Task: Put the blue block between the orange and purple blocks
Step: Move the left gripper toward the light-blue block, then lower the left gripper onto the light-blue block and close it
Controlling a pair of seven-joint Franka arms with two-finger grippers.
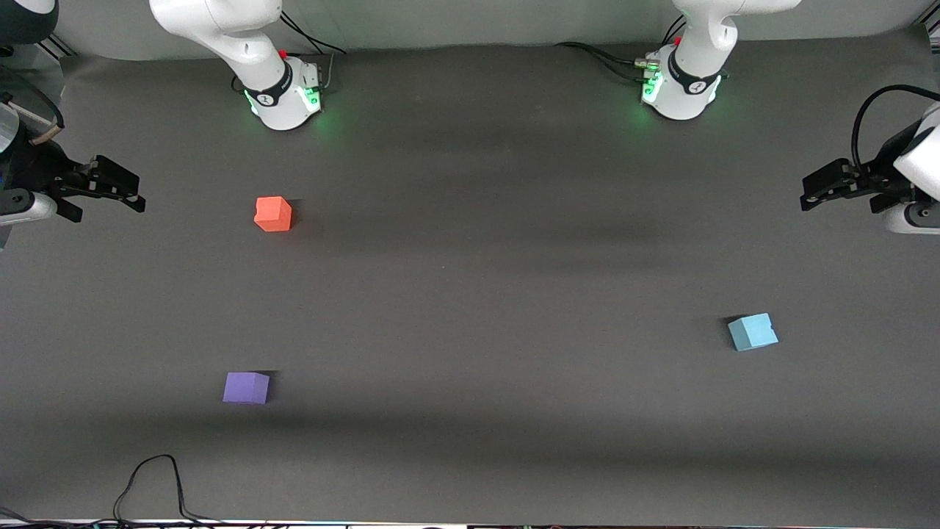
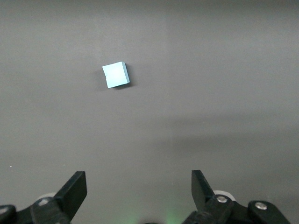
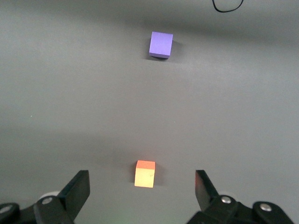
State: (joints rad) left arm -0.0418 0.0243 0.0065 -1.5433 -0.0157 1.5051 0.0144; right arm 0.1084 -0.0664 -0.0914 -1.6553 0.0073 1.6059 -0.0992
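The light blue block lies on the dark table toward the left arm's end; it also shows in the left wrist view. The orange block lies toward the right arm's end, and the purple block lies nearer to the front camera than it. Both show in the right wrist view, orange and purple. My left gripper is open and empty, up in the air at the left arm's end of the table. My right gripper is open and empty, up in the air at the right arm's end.
A black cable loops on the table near the front edge, nearer to the front camera than the purple block. The two arm bases stand along the back edge of the table.
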